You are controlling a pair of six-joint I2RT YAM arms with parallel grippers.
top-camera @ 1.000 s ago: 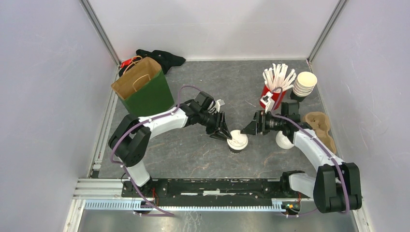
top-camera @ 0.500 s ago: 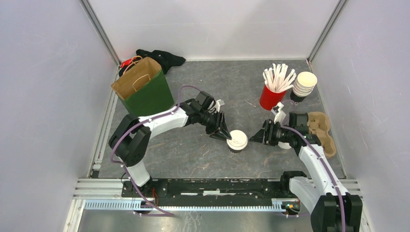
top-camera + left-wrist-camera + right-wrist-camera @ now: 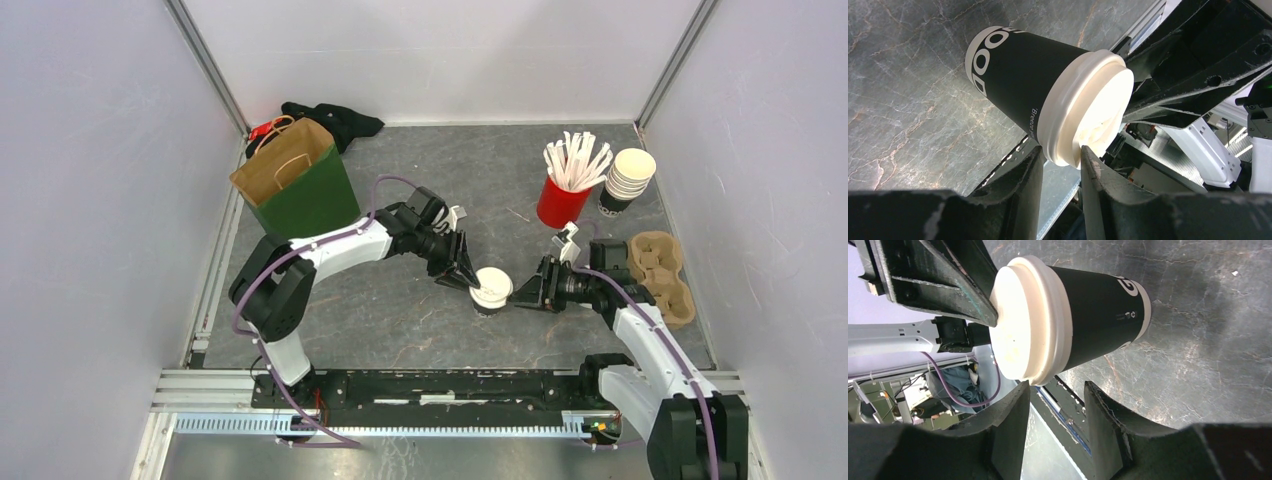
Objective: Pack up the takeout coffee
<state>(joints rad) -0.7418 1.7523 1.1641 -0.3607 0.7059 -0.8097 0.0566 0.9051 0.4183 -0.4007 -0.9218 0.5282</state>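
Packing is only beginning; the capped cup [image 3: 491, 291] is standing mid-table [image 3: 400, 320], sitting in neither the pulp carrier [image 3: 660, 270] at right nor the paper bag [image 3: 297, 180] at far left; the left gripper [image 3: 468, 281] is apparently pinching its lid rim, jaws narrowly parted; the right gripper [image 3: 520, 297] is hovering just right of the cup, fingers apart, holding nothing.

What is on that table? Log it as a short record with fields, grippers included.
cup: small black paper cup with white plastic lid, upright on the grey stone-look table
left gripper: shut on the lid's rim
right gripper: open, close by the lid
bag: green-and-brown paper bag, mouth open, far left
carrier: brown moulded cardboard cup carrier, right side
other: red cup of white stirrers; stack of lidless paper cups
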